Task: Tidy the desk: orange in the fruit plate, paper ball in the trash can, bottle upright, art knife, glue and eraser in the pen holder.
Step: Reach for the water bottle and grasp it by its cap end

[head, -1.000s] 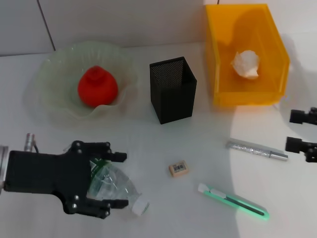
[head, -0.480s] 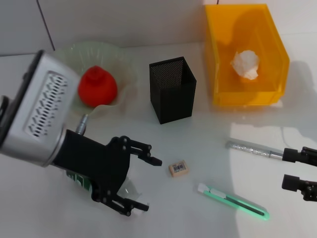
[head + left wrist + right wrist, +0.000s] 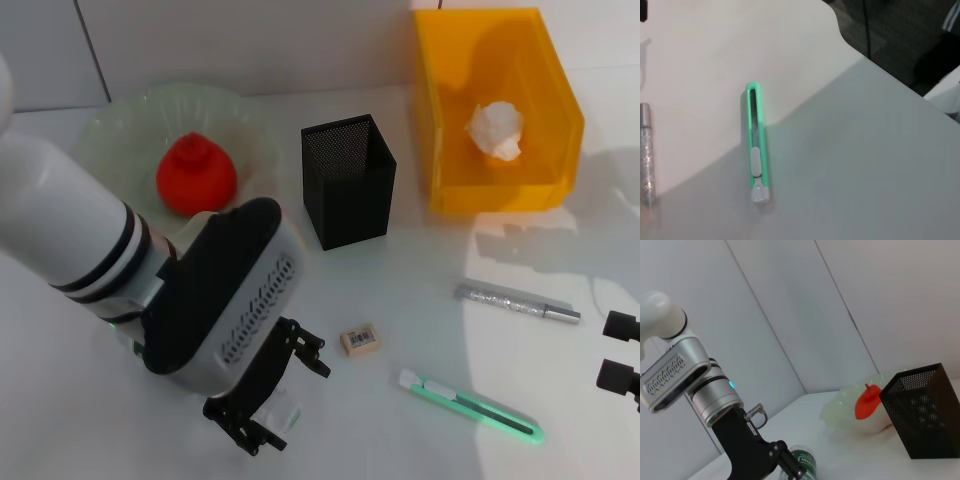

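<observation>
My left gripper (image 3: 272, 398) is open over the clear plastic bottle (image 3: 284, 414), which lies flat at the table's near left; its green label shows in the right wrist view (image 3: 803, 462). The orange (image 3: 197, 175) lies in the glass fruit plate (image 3: 112, 130). The paper ball (image 3: 497, 130) lies in the yellow bin (image 3: 432, 120). The black mesh pen holder (image 3: 350, 180) stands mid-table. The eraser (image 3: 360, 340), silver glue stick (image 3: 518, 302) and green art knife (image 3: 470, 405) lie on the table. My right gripper (image 3: 622, 351) is open and empty at the right edge.
The left arm's large white and black wrist (image 3: 215, 300) covers the near-left table. The left wrist view shows the art knife (image 3: 756, 150), the glue stick's end (image 3: 646, 155) and the table's edge with dark floor beyond.
My left arm has turned its wrist and come down over the bottle, which still lies flat. The right gripper has drawn back toward the near right edge.
</observation>
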